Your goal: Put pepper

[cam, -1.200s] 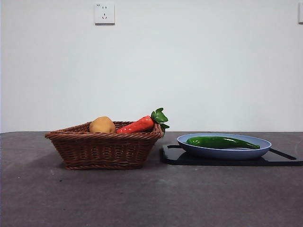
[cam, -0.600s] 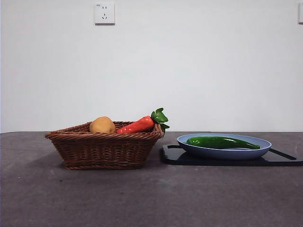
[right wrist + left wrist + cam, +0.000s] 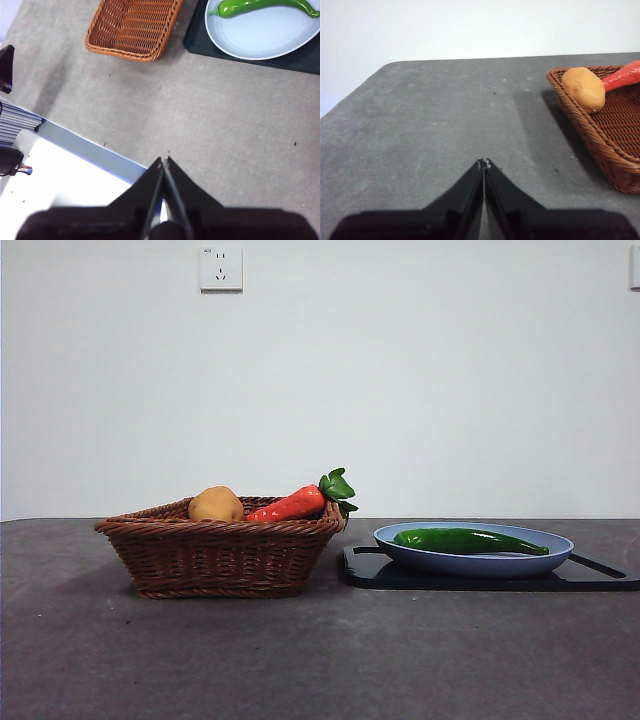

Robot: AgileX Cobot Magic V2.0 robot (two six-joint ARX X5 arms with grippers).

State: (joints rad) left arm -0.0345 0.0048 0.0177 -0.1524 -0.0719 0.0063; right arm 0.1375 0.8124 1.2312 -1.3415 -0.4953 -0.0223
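Right now I am looking across a dark grey, faintly speckled matte table [image 3: 320, 660] with both arms waiting out of the front view. On my left wrist camera, the left gripper [image 3: 483, 162] is hanging over bare tabletop beside the basket, its two black wedge-shaped jaws pressed together tip to tip, gripping nothing. On my right wrist camera, the right gripper [image 3: 164, 160] is hovering above the table's near edge, well apart from the dishes, and its jaws are likewise meeting at a point with nothing between them.

I am seeing a woven brown wicker basket [image 3: 220, 558] with flared sides and a braided rim; a round, tan, matte potato [image 3: 216, 505] is sitting inside it, and a red-orange carrot-like vegetable [image 3: 288, 506] is leaning on the rim with its green leaves poking over the side nearest the plate. Just beside the basket, a flat black tray [image 3: 372, 570] is carrying a shallow, smooth pale-blue oval plate [image 3: 480, 563].

The pepper [image 3: 465, 540] is lying on its side in that plate: long, slim and glossy dark green, gently curved, thick at the stem end towards the basket and tapering to a fine point at the other.
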